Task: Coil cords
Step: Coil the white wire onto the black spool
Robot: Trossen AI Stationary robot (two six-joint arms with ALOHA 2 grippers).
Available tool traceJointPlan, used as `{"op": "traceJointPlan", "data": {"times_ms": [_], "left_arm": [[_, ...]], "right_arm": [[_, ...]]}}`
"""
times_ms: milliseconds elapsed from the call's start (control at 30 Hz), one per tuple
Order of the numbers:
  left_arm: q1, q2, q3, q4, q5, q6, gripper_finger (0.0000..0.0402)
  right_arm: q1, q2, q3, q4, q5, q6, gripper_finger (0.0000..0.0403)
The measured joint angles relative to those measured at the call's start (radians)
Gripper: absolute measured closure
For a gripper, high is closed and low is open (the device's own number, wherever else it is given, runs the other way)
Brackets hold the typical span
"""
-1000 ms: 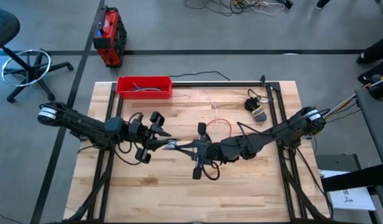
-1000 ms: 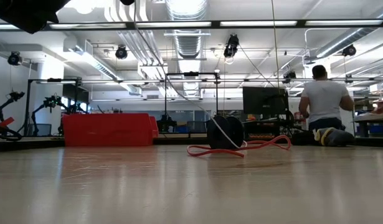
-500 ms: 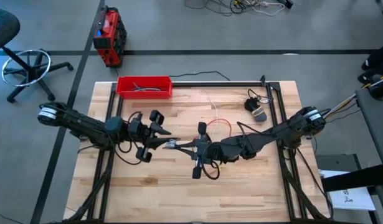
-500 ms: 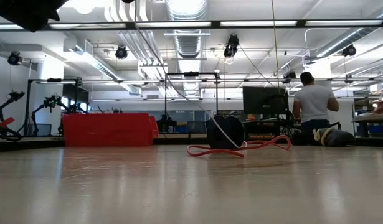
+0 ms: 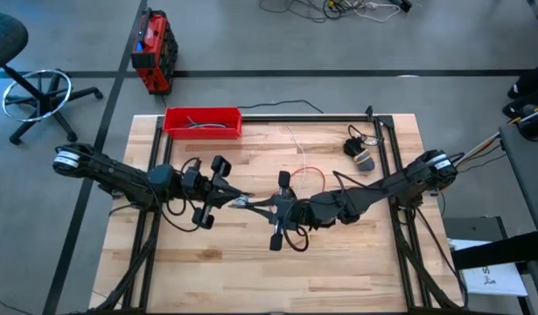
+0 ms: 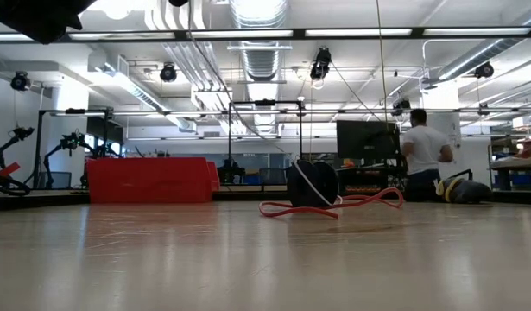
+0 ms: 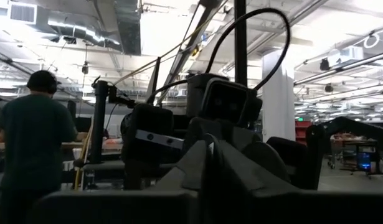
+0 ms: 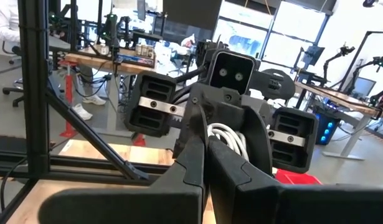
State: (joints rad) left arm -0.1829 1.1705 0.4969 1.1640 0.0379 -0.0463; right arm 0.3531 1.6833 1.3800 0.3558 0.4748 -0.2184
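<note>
Grippers meet tip to tip at table centre: our right gripper is closed on a white cord (image 8: 226, 135) bundle (seen from the right wrist), the left having edged closer over the last second. Our left gripper looks closed; on what, we cannot tell. At one o'clock the red cord (image 5: 309, 171) lies uncoiled, so coiling remains unfinished.

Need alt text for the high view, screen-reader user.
Overhead view of a wooden table: two dark arms meet at its centre, the left gripper and right gripper tip to tip. A white cord and a red cord lie just beyond them, and a red tray sits at the far edge.
</note>
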Motion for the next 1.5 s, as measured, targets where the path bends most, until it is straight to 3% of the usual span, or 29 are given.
{"op": "traceJointPlan", "data": {"times_ms": [267,433,667,800,900,1133,1333,1500], "left_arm": [[0.0,-0.022,0.044,-0.112,-0.005,-0.006,0.0398],[-0.001,-0.092,0.033,-0.164,-0.05,-0.019,0.04],[-0.004,-0.267,-0.054,-0.199,-0.31,-0.007,0.0401],[-0.006,-0.336,-0.097,-0.19,-0.432,-0.033,0.0401],[-0.005,-0.36,-0.114,-0.198,-0.486,-0.051,0.0401],[-0.009,-0.384,-0.114,-0.196,-0.467,-0.076,0.0401],[-0.027,-0.416,-0.114,-0.199,-0.465,-0.075,0.0401],[-0.034,-0.431,-0.114,-0.202,-0.453,-0.075,0.0401]], "right_arm": [[0.002,0.0,0.0,0.013,0.024,0.031,0.0394],[0.014,-0.011,0.0,0.009,0.073,0.022,0.0331],[0.036,-0.008,0.001,-0.04,0.299,0.069,0.0236],[-0.002,0.067,0.0,-0.014,0.305,0.181,0.0215],[-0.033,0.15,0.002,0.057,0.304,0.204,0.0213],[-0.091,0.325,0.131,0.151,0.333,0.114,0.0225],[-0.097,0.373,0.211,0.113,0.427,0.024,0.0246],[-0.096,0.372,0.218,0.043,0.443,0.074,0.0284]]}}
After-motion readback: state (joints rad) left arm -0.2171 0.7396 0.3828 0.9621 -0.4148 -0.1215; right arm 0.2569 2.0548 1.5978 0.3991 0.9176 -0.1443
